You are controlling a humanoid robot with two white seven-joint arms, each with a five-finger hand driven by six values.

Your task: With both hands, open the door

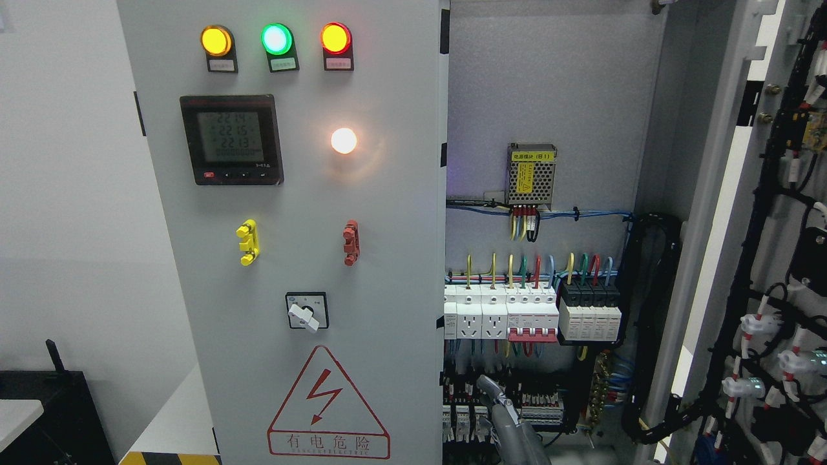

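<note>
The grey electrical cabinet has two doors. Its left door (291,271) is closed and carries lamps, a meter and a warning triangle. The right door (769,271) is swung wide open to the right, its inner face with black cable bundles turned towards me. The cabinet's inside (549,90) is exposed. My right hand (502,413) rises from the bottom edge just right of the middle, in front of the lower terminal rows. It has one finger (491,389) stretched upward, holds nothing and is apart from both doors. No left arm shows.
Inside are a meshed power supply (531,173), a row of white sockets and breakers (530,316) and coloured wires. The closed door bears a yellow latch (248,242), a red latch (351,242) and a rotary switch (306,311). A black unit (58,413) stands at lower left.
</note>
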